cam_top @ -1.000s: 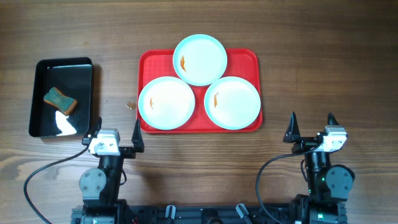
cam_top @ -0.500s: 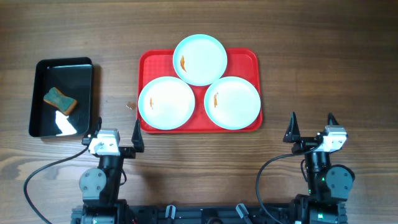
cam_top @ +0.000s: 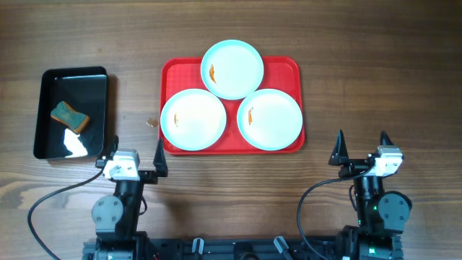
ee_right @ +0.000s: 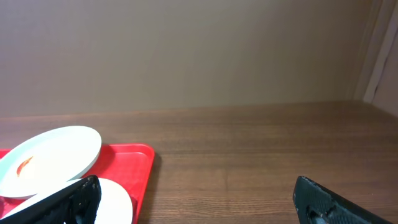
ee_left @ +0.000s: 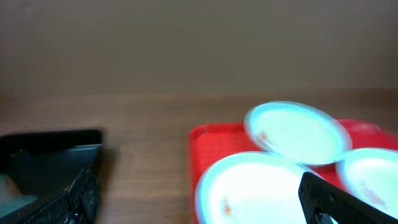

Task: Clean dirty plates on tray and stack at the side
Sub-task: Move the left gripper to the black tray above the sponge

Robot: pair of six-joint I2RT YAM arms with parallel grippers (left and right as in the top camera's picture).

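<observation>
Three pale blue-white plates lie on the red tray (cam_top: 286,66): a far one (cam_top: 232,68), a near-left one (cam_top: 193,119) and a near-right one (cam_top: 269,118), each with a small orange smear. The far plate rests on the rims of the other two. My left gripper (cam_top: 136,153) is open and empty, near the tray's front left corner. My right gripper (cam_top: 361,146) is open and empty, to the right of the tray's front edge. The left wrist view shows the near-left plate (ee_left: 249,186) and the far plate (ee_left: 297,132); the right wrist view shows the far plate (ee_right: 50,158).
A glossy black tray (cam_top: 72,112) at the left holds a green and orange sponge (cam_top: 69,116). A small crumb (cam_top: 151,123) lies on the wood between the two trays. Bare wooden table lies to the right of the red tray (ee_right: 134,165).
</observation>
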